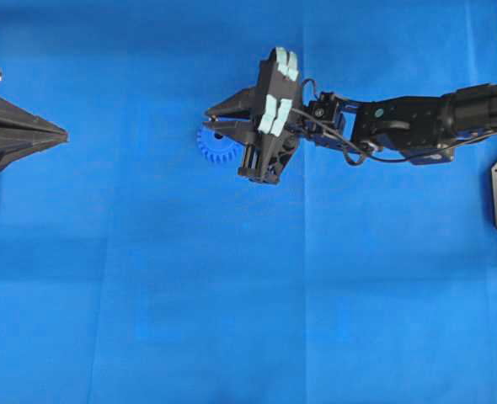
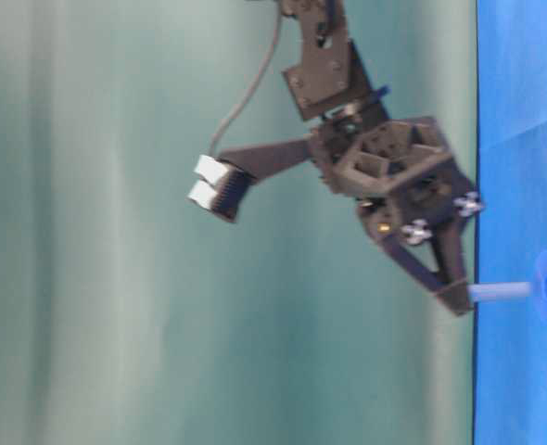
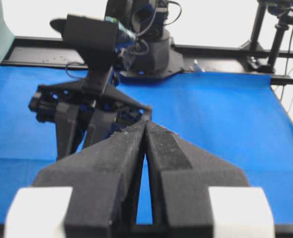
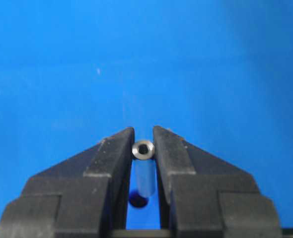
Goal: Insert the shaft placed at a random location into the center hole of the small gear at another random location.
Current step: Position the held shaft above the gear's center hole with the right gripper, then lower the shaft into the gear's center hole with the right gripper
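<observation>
Blue cloth (image 1: 232,295) covers the whole counter, and everything else sits small against it. Over its upper middle in the overhead view reaches the right arm, its pincer (image 4: 143,144) closed on the shaft (image 4: 143,171): the wrist view shows the silver-grey pin clamped between the two black fingers, its ringed end facing the camera. At the left edge of the overhead view the left pincer (image 1: 61,135) rests well apart from the work with its jaws shut and nothing between them, as its own wrist view confirms. Next in size is the small gear (image 1: 215,147), a toothed blue wheel lying flat on the cloth, partly hidden beneath the right pincer. In the table-level view, which is turned on its side, the shaft runs from the fingertips straight toward the gear's hub, but its far end is still just outside the center hole, which the right wrist view shows dark and open. To finish well, I judge the arm should keep the pin square to the gear face, press gently along the pin's axis without sideways drag that could slide the gear, and release only once it is seated.
</observation>
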